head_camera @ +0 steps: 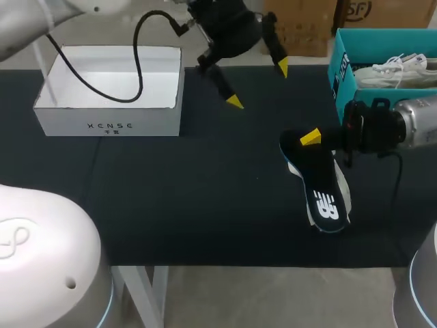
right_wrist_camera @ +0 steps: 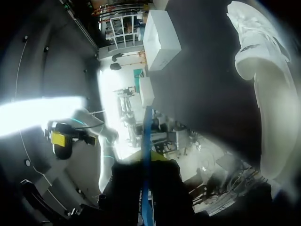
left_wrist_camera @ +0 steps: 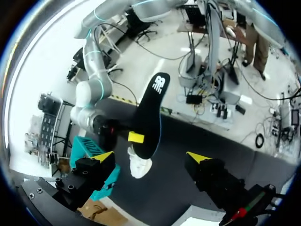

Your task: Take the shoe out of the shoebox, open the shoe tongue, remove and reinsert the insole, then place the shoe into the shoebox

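1. The left arm comes in from the far left. Its left gripper (head_camera: 258, 83) hangs above the dark tabletop (head_camera: 171, 205), just right of the white shoebox (head_camera: 109, 89).
2. The left fingers are spread wide with nothing between them. Both yellow tips are free.
3. The right arm comes in from the right. The right gripper (head_camera: 313, 140) has its fingers pinching one end of the black insole (head_camera: 321, 181).
4. In the right wrist view the insole's thin blue edge runs straight out from between the fingers.
5. The insole is outside the shoe and held over it. Its printed end points toward the near edge of the tabletop.
6. The white shoe (head_camera: 345, 195) lies on the tabletop under the insole. Only slivers of it show past the insole's edges in the head view.
7. In the left wrist view the shoe shows as a pale shape below the raised insole.
8. The shoebox stands open at the far left of the tabletop, well apart from the shoe.
9. A teal box (head_camera: 340, 68) holding white shoes sits at the far right.
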`<state>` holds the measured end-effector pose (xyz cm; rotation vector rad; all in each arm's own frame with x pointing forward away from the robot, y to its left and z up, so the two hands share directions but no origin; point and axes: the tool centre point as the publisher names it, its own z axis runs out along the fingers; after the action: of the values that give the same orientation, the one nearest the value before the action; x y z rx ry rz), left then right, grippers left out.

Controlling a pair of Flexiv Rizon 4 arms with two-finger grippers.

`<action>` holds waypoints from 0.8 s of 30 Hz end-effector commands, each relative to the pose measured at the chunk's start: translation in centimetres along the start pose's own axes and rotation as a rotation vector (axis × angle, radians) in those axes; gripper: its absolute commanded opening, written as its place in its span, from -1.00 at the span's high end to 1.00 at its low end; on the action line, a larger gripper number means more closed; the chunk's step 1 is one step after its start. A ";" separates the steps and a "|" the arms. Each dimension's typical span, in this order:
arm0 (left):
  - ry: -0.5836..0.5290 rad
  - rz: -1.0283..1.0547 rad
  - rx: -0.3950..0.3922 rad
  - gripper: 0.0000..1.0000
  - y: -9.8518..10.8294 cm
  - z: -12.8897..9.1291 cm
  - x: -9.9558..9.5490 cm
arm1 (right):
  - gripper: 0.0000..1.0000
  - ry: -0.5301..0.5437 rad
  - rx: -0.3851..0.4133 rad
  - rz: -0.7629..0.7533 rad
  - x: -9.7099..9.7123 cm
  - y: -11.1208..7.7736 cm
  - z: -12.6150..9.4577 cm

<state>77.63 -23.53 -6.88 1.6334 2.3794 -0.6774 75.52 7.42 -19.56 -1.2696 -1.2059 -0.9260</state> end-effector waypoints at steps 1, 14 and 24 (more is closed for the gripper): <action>0.227 0.147 -0.043 -1.00 0.6 0.1 -2.9 | 1.00 -0.002 -0.001 0.001 0.0 0.0 0.1; 0.226 0.224 0.057 -1.00 0.2 -0.8 -4.9 | 1.00 -0.002 -0.001 0.001 0.0 0.0 0.1; 0.240 0.217 0.050 -1.00 0.2 -0.7 -4.8 | 1.00 -0.002 -0.001 0.001 0.0 0.0 0.1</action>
<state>79.63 -26.98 -4.60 2.0414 2.2873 -0.5600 75.53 7.42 -19.56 -1.2698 -1.2058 -0.9261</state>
